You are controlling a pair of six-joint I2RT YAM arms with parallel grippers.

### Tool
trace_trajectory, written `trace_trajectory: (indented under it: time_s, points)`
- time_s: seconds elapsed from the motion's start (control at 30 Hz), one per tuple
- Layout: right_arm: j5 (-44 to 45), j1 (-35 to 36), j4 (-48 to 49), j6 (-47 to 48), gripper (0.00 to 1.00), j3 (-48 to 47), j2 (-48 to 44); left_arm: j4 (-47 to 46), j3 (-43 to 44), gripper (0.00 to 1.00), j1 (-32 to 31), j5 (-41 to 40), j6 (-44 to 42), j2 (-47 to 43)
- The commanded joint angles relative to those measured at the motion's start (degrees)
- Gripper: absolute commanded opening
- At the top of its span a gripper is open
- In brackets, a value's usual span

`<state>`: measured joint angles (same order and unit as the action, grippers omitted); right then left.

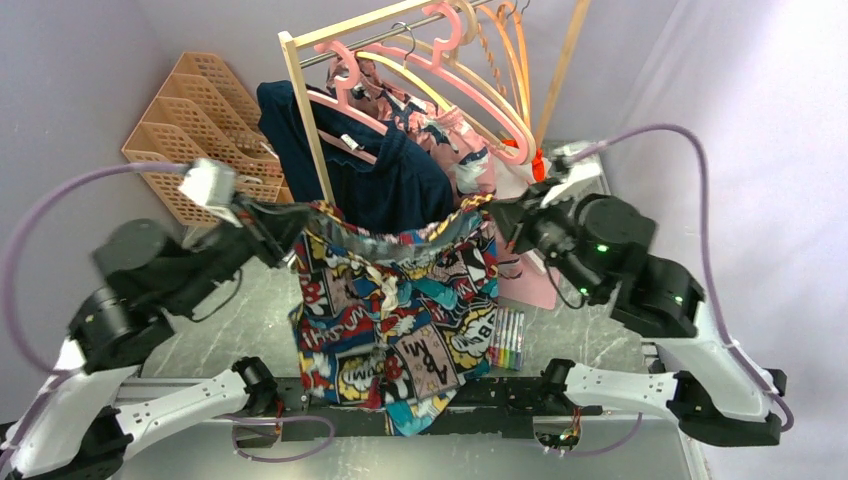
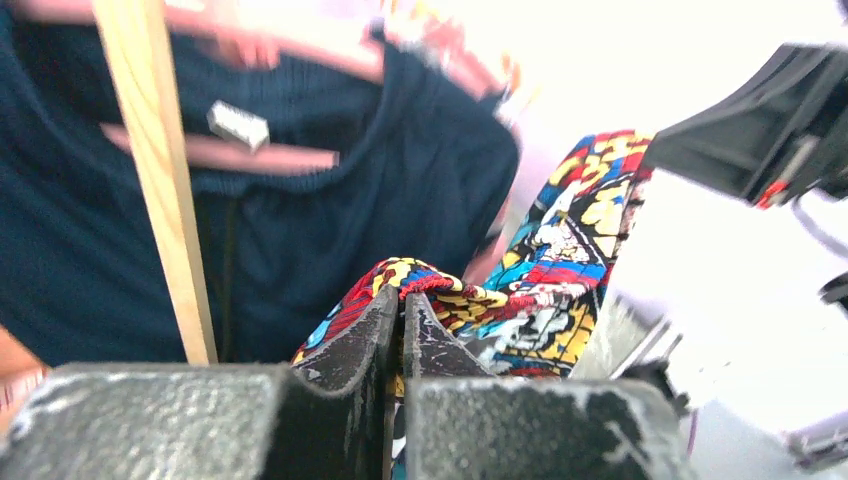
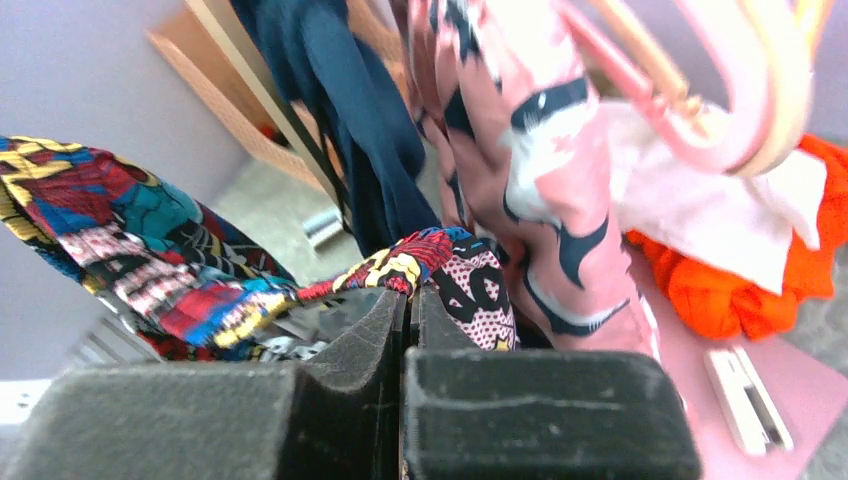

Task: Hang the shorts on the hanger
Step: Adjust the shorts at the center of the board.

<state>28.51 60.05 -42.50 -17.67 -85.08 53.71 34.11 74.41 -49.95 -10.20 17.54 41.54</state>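
The comic-print shorts (image 1: 400, 310) hang in the air between the 2 arms, just in front of the wooden clothes rack (image 1: 305, 110), with the waistband stretched from one pincer to the other and the legs dropping toward the near table edge. The left gripper (image 1: 288, 232) is clamped on the left end of the waistband; in its wrist view the jaws are pressed together with a fold of the printed cloth pinched at the tips. The right gripper (image 1: 507, 222) grips the right end the same way, jaws closed on the cloth. The pale-pink hanger (image 1: 480, 80) is on the rail behind and above, well apart from the shorts, next to a navy garment (image 1: 390, 180) and a pink patterned garment (image 1: 440, 125). At back left stand stacked tan lattice trays (image 1: 200, 110) — their contents cannot be made out. A pack of coloured markers (image 1: 505, 340) lies on the table just right of the shorts.
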Motion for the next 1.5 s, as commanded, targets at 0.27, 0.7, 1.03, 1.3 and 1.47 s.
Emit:
trace_trajectory:
  time_s: [0.27,0.7,1.03,1.3,1.47]
  points:
    - [0.6,-0.2,6.8,-9.9,0.00,22.8,-5.8,0.1,-17.8,0.07,0.3,-7.0,10.1,-6.5]
    - [4.4,-0.2,12.0,-29.6,0.00,43.9,-6.9,-2.4,-40.3,0.07,0.3,-10.1,26.5,-8.4]
    - [1.1,-1.7,18.9,-39.2,0.00,53.4,1.1,-9.8,-48.2,0.07,0.3,-10.7,34.4,2.0]
    - [-1.0,-3.8,20.7,-35.0,0.00,55.1,1.2,-13.1,-49.2,0.14,1.4,-7.6,30.6,3.7]
    - [-4.6,-4.8,19.7,-35.2,0.06,56.2,3.5,-12.8,-50.6,0.40,1.6,-5.5,31.9,4.0]
